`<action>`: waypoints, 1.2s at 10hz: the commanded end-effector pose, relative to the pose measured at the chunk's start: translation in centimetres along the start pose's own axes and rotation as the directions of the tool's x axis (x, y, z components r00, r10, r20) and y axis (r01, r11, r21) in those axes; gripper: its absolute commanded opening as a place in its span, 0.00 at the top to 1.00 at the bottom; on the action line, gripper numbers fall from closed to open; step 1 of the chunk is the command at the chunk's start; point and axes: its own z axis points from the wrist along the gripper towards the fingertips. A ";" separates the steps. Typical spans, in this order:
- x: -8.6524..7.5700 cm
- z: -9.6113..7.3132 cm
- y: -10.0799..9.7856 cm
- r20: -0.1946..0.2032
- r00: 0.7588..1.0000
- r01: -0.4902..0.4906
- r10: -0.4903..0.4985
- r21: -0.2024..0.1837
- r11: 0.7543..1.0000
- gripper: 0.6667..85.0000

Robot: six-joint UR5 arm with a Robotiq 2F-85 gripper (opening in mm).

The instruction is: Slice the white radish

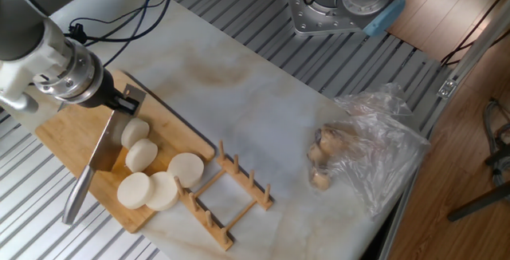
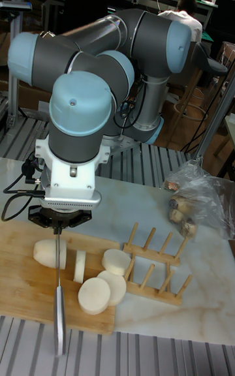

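Tool (image 1: 119,100) grips a knife (image 1: 94,155) over the cutting board (image 1: 68,136), radish slices (image 1: 151,176) at its 3 o'clock.

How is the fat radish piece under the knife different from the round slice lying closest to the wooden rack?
The radish stub is a thick chunk lying on its side, while the slice by the rack is a thin disc lying flat. The stub sits right at the knife; the slice lies away from it, next to the wooden rack. Both are creamy white and rest on the cutting board.
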 end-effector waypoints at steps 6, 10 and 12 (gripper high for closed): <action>-1.1 2.0 0.5 0.052 0.998 -0.037 0.038 -0.030 0.999 0.99; -1.0 1.5 0.6 0.068 0.996 -0.051 0.051 -0.005 0.999 0.99; -1.8 1.0 0.8 0.117 0.991 -0.063 0.064 -0.008 0.998 0.99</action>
